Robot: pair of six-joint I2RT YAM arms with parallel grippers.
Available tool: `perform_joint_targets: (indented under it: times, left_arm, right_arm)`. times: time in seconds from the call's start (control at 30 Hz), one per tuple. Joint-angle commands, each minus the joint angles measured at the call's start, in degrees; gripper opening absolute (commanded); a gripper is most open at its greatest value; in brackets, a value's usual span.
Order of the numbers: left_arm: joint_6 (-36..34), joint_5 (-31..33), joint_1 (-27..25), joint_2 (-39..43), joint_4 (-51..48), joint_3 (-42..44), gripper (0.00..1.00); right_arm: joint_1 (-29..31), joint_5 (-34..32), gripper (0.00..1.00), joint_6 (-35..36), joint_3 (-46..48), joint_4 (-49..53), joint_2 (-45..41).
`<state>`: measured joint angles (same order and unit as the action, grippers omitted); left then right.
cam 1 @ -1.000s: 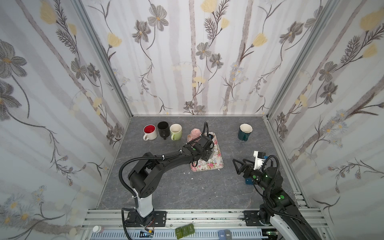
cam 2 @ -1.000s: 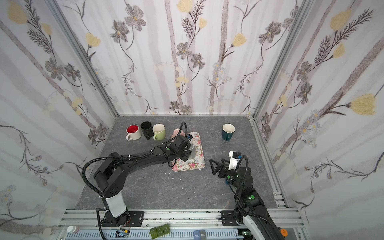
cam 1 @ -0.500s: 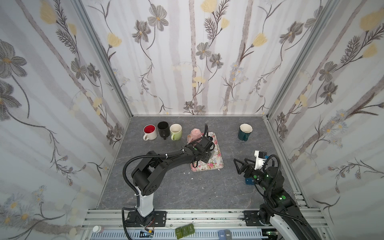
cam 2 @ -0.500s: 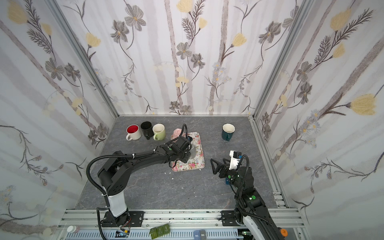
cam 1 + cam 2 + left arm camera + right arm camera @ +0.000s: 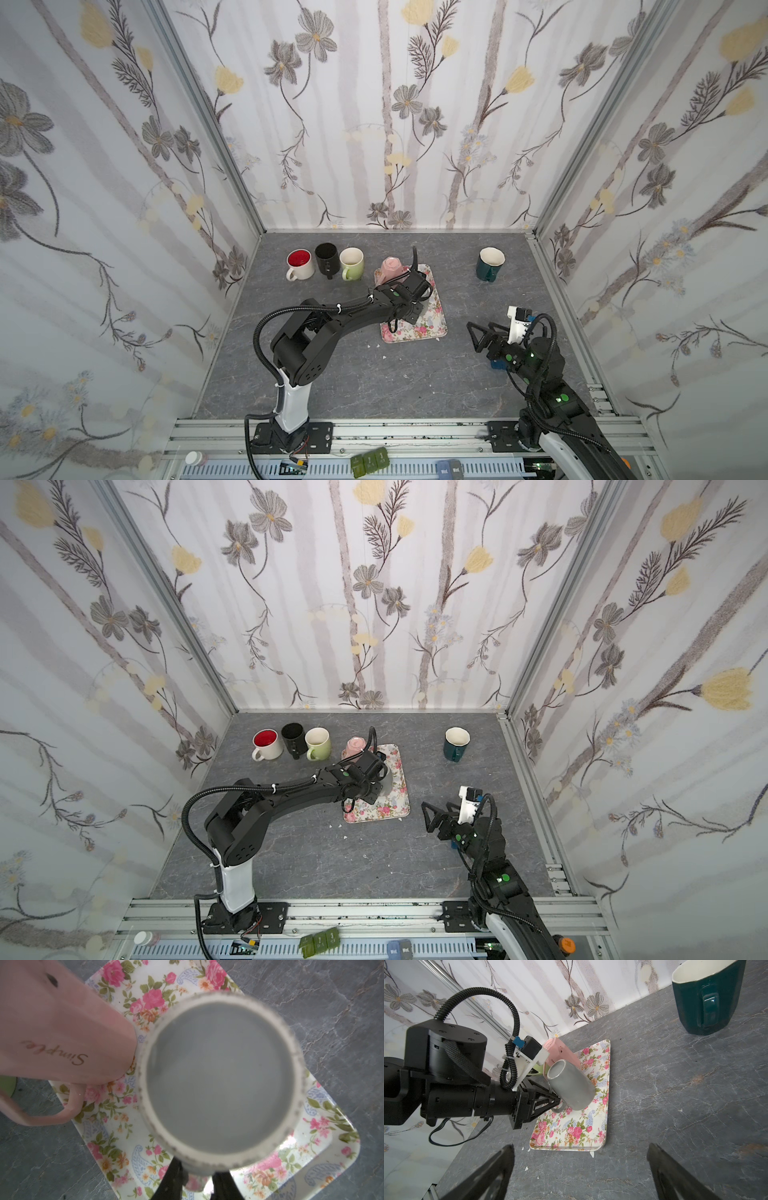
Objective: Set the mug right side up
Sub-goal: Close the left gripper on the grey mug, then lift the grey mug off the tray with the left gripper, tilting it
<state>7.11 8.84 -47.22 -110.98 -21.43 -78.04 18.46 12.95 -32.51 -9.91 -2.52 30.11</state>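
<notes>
Across the lower half of both top views the grey tabletop (image 5: pixel 374 386) lies bare, with wide room between the two arm bases. Flowered walls (image 5: pixel 374 124) close it in at the left, top and right of the frame. Near the centre sits a floral tray (image 5: pixel 419 332), and on it the grey mug (image 5: pixel 573 1088) stands mouth-down, base up. The left gripper (image 5: pixel 558 1103) reaches it low, slanting down from above, its fingers (image 5: pixel 172 1180) closing on the mug's handle.

A pink mug (image 5: pixel 390 268), also upside down, stands flat at the tray's upper-left corner, just beside the grey one. Whether they touch I cannot tell. Left of the tray three upright mugs stand close in a row: a white mug with a red inside (image 5: pixel 300 266), a black mug (image 5: pixel 326 257) and a green mug (image 5: pixel 352 264). A teal mug (image 5: pixel 490 264) stands alone at upper right, well apart.

At lower right the right gripper (image 5: pixel 474 337) hangs over bare table, jaws wide apart and holding nothing. Small white chips (image 5: pixel 591 1154) lie by the tray's lower edge.
</notes>
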Motion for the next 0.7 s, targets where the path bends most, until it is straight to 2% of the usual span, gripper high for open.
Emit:
perform_joint_targets:
  times: [0.0, 0.53, 0.67]
  left_arm:
    - [0.12, 1.41, -0.14, -0.89, -2.1, -1.99, 0.2]
    - [-1.44, 4.31, -0.83, -5.53, -9.16, -10.08, 0.17]
    - [-1.86, 4.58, -1.17, -6.48, -10.28, -11.32, 0.13]
  right_arm:
    - [0.0, 0.06, 1.0, -0.42, 0.1, -1.39, -0.6]
    - [-0.13, 0.59, 1.0, -0.27, 1.61, -2.14, -0.42]
    - [-0.09, 0.49, 1.0, -0.12, 1.63, -2.46, -0.5]
